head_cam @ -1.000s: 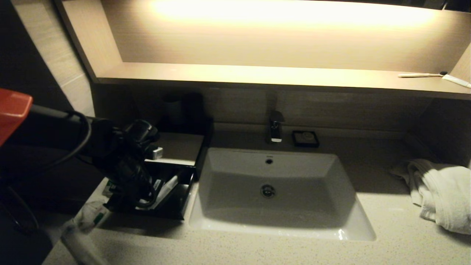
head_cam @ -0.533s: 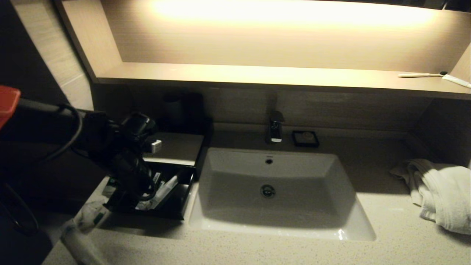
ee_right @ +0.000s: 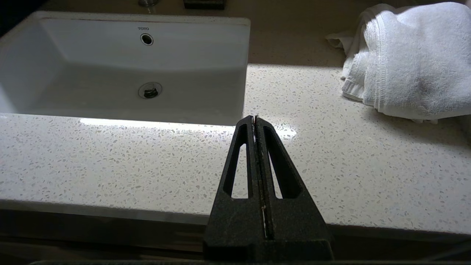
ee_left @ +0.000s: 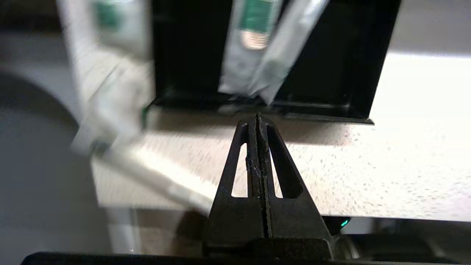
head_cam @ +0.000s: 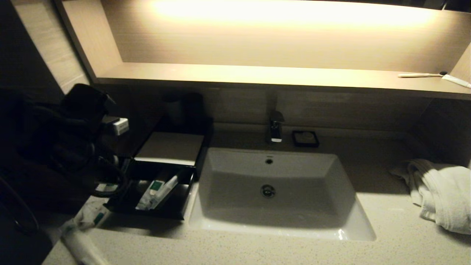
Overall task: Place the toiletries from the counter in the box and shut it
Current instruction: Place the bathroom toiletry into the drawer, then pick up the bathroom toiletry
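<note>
Right gripper [ee_right: 255, 118]: fingers pressed flat together, empty, held well above the near edge of the pale speckled stone counter [ee_right: 147, 162].

Left gripper [ee_left: 257, 117]: fingers closed tip to tip, nothing between them. It hangs over the counter's near left part, just short of the drawer's front lip, touching nothing.

Near left counter edge: a long clear-wrapped toothbrush [head_cam: 79, 244] lies at a slant, with a small white sachet with a green mark [head_cam: 92, 217] just beyond it. Both sit outside the box.

Next back: glossy black rectangular box [head_cam: 171, 147], its shallow front drawer [head_cam: 173, 211] pulled out and open. Two white packets, one with a green mark [head_cam: 156, 191], lie side by side in the drawer, angled. Another small sachet [head_cam: 106, 187] sits at the drawer's left side; in or out, I cannot tell.

Right of the box: white rectangular sink basin [head_cam: 276, 191]. Far right on the counter: crumpled white towel [head_cam: 441, 191].

Behind the basin: chrome tap [head_cam: 275, 129], small black square soap dish [head_cam: 305, 138].

Farthest: lit light-wood shelf [head_cam: 257, 75], bare pale toothbrush [head_cam: 421, 75] at its right end.
</note>
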### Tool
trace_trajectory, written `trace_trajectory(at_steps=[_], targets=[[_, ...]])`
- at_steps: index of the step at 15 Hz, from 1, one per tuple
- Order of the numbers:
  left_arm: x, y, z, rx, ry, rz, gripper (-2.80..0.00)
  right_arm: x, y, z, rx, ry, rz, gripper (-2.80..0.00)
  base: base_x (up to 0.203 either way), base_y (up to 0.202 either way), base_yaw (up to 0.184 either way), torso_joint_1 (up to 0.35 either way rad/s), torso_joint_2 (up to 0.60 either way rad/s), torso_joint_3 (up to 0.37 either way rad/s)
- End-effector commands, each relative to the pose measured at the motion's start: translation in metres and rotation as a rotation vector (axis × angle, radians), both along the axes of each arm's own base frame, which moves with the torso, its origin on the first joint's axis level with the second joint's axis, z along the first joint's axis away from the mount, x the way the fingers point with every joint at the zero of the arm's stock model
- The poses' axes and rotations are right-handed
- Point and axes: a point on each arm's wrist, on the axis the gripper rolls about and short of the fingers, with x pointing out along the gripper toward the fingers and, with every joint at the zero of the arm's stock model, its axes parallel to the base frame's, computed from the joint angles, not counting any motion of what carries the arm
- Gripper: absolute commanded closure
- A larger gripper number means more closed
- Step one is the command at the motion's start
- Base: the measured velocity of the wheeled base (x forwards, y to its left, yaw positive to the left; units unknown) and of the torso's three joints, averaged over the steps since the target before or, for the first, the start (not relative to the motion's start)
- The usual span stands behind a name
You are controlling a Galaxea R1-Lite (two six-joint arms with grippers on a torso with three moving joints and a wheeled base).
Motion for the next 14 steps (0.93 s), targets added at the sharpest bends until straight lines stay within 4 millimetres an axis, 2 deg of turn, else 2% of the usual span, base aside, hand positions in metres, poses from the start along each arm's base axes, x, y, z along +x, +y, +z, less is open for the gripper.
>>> trace_trajectory(at_steps=[1, 5, 7, 11, 14], targets=[[-0.025, 0.021, 0.015, -0.021, -0.053, 0.09, 0.0, 0.0, 0.0, 0.0, -0.001, 0.0, 0.0, 0.0, 0.0, 0.0, 0.0, 0.0, 0.0, 0.0], [-0.044, 0.062, 0.005, -0.041, -0.016, 0.309, 0.0, 0.0, 0.0, 0.0, -0.001, -0.002, 0.0, 0.0, 0.0, 0.0, 0.0, 0.0, 0.0, 0.0], [-0.056, 0.075, -0.012, -0.059, 0.044, 0.415, 0.0, 0.0, 0.0, 0.0, -0.001, 0.0, 0.0, 0.0, 0.0, 0.0, 0.0, 0.0, 0.0, 0.0], [-0.064, 0.091, -0.032, -0.108, 0.105, 0.571, 0.0, 0.0, 0.0, 0.0, -0.001, 0.0, 0.0, 0.0, 0.0, 0.0, 0.0, 0.0, 0.0, 0.0], [-0.069, 0.092, -0.043, -0.133, 0.143, 0.635, 0.0, 0.0, 0.0, 0.0, -0.001, 0.0, 0.0, 0.0, 0.0, 0.0, 0.0, 0.0, 0.0, 0.0]])
